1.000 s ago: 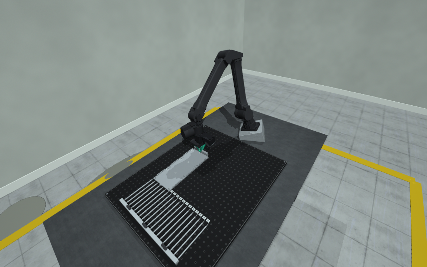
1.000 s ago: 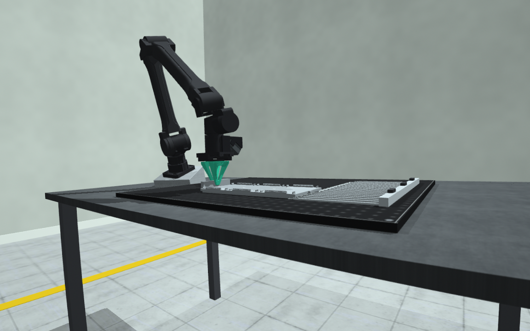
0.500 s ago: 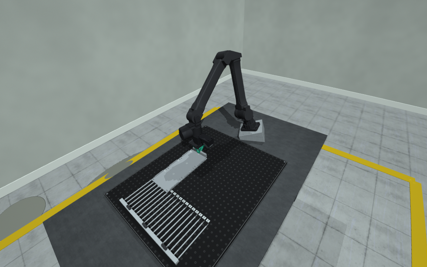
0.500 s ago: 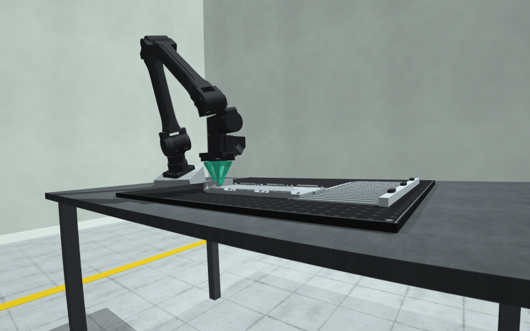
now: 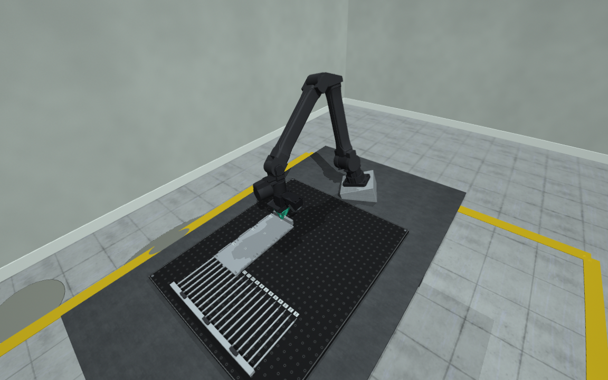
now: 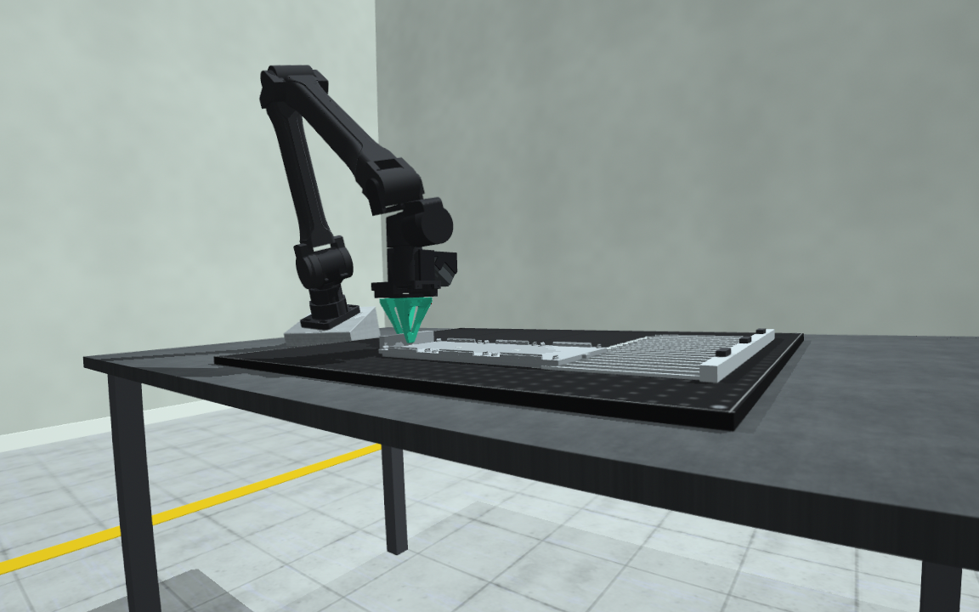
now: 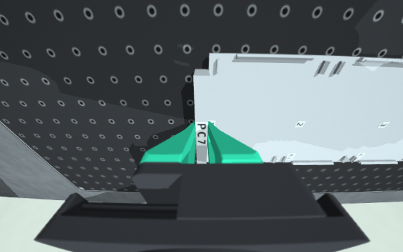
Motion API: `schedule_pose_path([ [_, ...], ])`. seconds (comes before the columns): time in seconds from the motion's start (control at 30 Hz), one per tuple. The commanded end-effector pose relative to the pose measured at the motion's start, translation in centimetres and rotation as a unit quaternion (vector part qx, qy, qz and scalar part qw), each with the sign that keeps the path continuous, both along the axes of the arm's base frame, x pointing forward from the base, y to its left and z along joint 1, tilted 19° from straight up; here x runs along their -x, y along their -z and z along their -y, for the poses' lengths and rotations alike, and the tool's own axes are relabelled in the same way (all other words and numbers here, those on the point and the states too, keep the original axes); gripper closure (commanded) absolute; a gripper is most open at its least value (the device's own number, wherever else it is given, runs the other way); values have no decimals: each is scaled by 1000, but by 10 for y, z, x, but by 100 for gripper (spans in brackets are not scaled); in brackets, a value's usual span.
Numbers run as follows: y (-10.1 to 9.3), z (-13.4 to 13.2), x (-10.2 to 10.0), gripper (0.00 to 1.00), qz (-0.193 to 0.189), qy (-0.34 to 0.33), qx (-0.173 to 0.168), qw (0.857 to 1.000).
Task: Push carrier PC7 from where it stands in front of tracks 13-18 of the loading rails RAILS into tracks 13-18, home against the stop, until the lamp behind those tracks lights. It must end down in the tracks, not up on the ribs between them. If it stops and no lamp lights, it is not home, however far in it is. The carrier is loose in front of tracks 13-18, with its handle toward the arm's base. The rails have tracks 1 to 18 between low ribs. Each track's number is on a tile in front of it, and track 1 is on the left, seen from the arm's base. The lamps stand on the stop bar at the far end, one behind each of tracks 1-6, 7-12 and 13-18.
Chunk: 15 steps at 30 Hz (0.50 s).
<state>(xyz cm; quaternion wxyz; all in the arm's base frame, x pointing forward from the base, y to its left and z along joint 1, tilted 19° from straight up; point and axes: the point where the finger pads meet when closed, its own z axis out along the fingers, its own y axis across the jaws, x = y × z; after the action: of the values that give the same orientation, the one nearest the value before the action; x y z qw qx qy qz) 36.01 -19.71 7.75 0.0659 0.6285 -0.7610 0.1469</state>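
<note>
The gripper (image 7: 201, 147) is clamping its green fingers on the upright handle (image 7: 201, 138) of carrier PC7 (image 7: 292, 101), the label "PC7" showing on the handle between them at the lower middle of the wrist view. In the top view the arm (image 5: 296, 117) is reaching down from the upper centre of the frame, its base (image 5: 367, 191) sitting right of centre on the dark table (image 5: 429, 208), and the gripper (image 5: 284, 212) is pressing at the carrier's upper end. The carrier (image 5: 254, 243) is lying flat on the black perforated board (image 5: 344, 245), slanting down and left through the middle of the frame, and its lower end is overlapping the front of the loading rails RAILS (image 5: 230, 302) on their left side in the picture. The number tiles (image 5: 273, 295) to the right of it are showing uncovered. In the exterior view the carrier (image 6: 493, 351) is lying low at centre frame, its right end meeting the rails (image 6: 660, 354), and the lamps (image 6: 744, 340) on the stop bar (image 6: 728, 365) are looking dark.
</note>
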Motion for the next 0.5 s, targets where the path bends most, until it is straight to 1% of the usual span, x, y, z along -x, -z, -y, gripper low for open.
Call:
schedule_pose_path([
  [0.0,-17,6,-38,100,30,-4,7,1000],
  [0.2,-17,5,-40,100,22,-4,4,1000],
  [0.47,-19,6,-46,100,23,-3,5,1000],
])
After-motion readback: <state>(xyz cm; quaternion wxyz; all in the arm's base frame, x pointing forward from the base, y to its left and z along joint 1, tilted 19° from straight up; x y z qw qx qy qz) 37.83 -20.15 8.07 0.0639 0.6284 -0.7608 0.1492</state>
